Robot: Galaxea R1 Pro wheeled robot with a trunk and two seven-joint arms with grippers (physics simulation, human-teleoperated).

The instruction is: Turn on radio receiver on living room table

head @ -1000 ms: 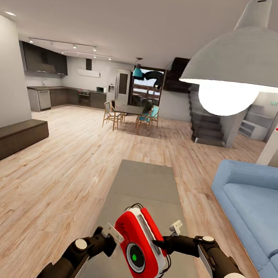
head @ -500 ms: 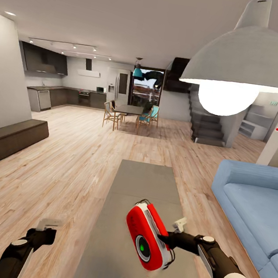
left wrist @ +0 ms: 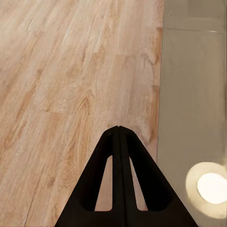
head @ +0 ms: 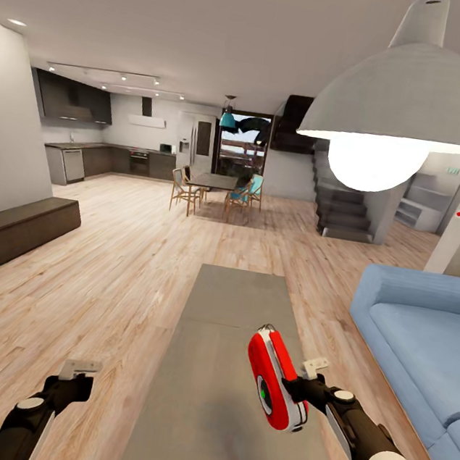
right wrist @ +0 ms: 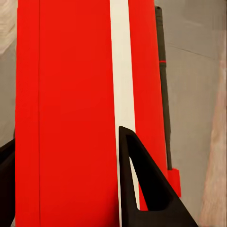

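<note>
My right gripper was clamped on the radio receiver, held edge-on above the near end of the table. My left gripper, fingers pressed together and empty, hung over the plank floor beside the table. The blue sofa stood on the table's other side, the pendant lamp hanging above.

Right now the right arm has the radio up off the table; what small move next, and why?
Probably lower the radio receiver onto the table: the right gripper holds it above the grey top, its dial shows a green light, and the left gripper is shut over the floor.
</note>
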